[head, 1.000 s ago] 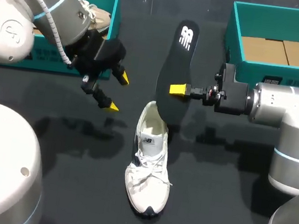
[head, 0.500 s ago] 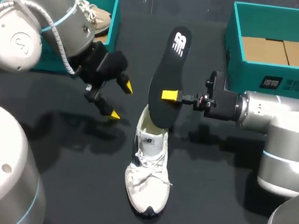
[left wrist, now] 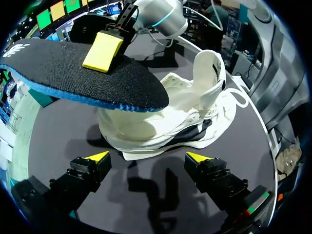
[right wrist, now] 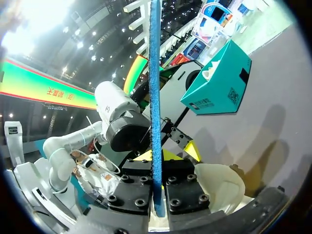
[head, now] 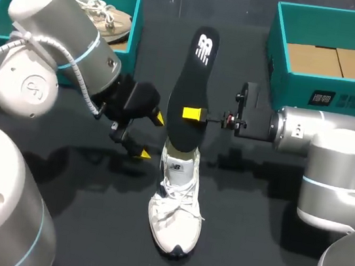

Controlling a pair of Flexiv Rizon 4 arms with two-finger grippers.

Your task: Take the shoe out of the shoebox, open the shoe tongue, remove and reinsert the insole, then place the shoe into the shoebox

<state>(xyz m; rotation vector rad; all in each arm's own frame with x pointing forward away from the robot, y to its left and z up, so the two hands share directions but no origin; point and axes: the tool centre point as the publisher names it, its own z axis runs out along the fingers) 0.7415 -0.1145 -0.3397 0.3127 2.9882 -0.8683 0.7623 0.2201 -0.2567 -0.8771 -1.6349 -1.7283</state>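
A white shoe [head: 177, 206] lies on the black table, toe toward me, tongue pulled up. The black insole [head: 189, 95] is held nearly flat over the shoe's heel, its lower end at the opening. My right gripper [head: 192, 113] is shut on the insole's middle. In the right wrist view the insole [right wrist: 155, 97] shows edge-on between the fingers, with the shoe [right wrist: 219, 183] beneath. My left gripper [head: 150, 136] stands open just left of the heel. In the left wrist view the left gripper [left wrist: 147, 157] faces the shoe [left wrist: 165, 122] side-on, under the insole [left wrist: 83, 73].
A teal shoebox [head: 137, 21] at the back left holds a beige shoe [head: 105, 14]. A second teal shoebox [head: 289, 89] with a cardboard floor stands at the back right. My right arm [head: 322, 137] stretches across in front of that box.
The right gripper has carried the insole leftward, over the shoe's heel. The left arm has swung right and nearer, bringing its open gripper down beside the heel.
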